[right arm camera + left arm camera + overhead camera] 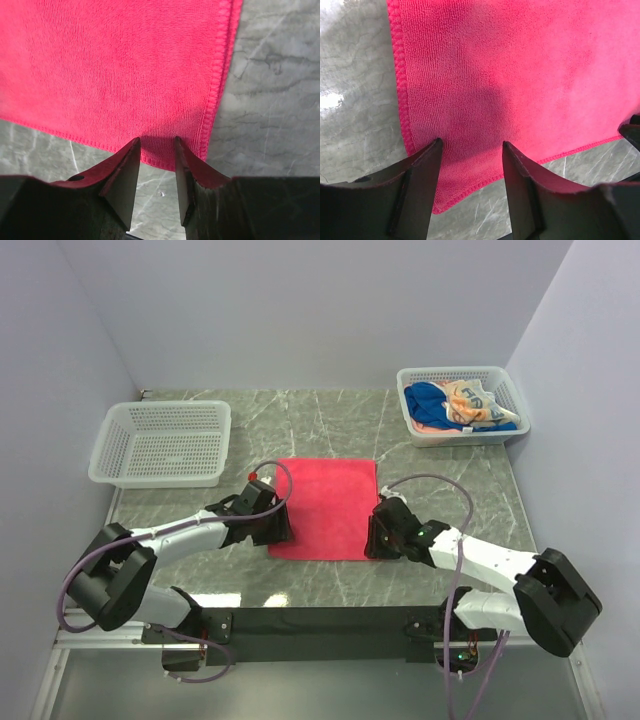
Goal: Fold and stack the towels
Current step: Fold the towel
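A pink-red towel [327, 506] lies flat and spread on the marble table. My left gripper [277, 531] is open at the towel's near left corner; in the left wrist view the gripper [471, 144] has its tips over the towel [520, 75] just inside that corner. My right gripper [374, 537] is open at the near right corner; in the right wrist view the gripper [157, 139] has its tips at the towel's [110, 65] near hem. Neither holds cloth. A deep blue towel [428, 400], a printed orange/blue one [472, 400] and a salmon-peach one [425, 426] lie crumpled in the right basket [460, 434].
A white mesh basket [163, 443] stands empty at the back left. The other white basket sits at the back right against the wall. Grey walls close in the table on three sides. Bare marble [330, 420] lies behind the towel.
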Available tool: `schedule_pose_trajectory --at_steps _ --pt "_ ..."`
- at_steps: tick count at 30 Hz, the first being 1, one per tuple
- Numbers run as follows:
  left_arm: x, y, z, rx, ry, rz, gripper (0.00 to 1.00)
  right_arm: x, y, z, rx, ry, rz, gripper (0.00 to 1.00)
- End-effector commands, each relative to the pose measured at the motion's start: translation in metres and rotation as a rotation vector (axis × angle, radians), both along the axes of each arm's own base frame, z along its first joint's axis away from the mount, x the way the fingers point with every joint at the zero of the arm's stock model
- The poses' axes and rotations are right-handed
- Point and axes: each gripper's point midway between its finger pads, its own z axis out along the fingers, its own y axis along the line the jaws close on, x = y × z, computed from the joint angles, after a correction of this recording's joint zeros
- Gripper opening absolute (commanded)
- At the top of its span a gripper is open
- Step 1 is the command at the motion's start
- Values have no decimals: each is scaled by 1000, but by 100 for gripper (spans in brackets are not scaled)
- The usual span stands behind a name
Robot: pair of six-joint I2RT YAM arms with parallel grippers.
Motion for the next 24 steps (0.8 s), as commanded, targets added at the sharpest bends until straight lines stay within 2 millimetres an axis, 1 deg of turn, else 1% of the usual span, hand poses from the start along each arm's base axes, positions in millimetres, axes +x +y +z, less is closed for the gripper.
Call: schedule_pose_trajectory --at_steps 1,5,6,8,10,11,13,15,16,17,18,19,20,22,24 --pt "-6 2 -8 5 21 9 57 -18 -15 -16 -14 73 -78 41" --pt "-11 8 -12 14 34 35 56 -19 -22 -15 -3 59 -130 41" --pt "-14 11 -12 16 36 40 56 -16 -24 -11 1 38 -143 41" --pt "-17 11 -9 -4 38 53 57 -17 -25 -9 14 25 -142 41" --pt "-23 14 -9 -14 53 65 58 -17 -23 -5 30 17 -137 42" --pt "-24 14 -3 -29 40 70 59 -16 -23 -3 30 13 -135 42" --pt "-28 17 1 -30 43 79 61 -11 -20 5 41 -17 -125 42" --pt "-23 16 18 -52 -4 85 63 -4 -16 18 69 -56 -117 42" --pt "-24 16 23 -56 -12 84 63 1 -11 28 90 -82 -109 42" --pt "-24 17 29 -58 -18 82 64 4 -9 34 101 -98 -105 42" --pt "-21 14 41 -80 -41 78 64 7 -7 40 109 -113 -105 42" --pt "-21 12 45 -87 -47 73 64 11 -4 47 120 -128 -101 42" --pt "-21 9 52 -103 -54 62 64 12 -2 47 118 -126 -95 42" --pt "-21 6 55 -107 -57 46 63 12 -1 46 117 -116 -91 41" --pt "-23 3 48 -104 -39 29 60 10 3 40 127 -93 -84 41"
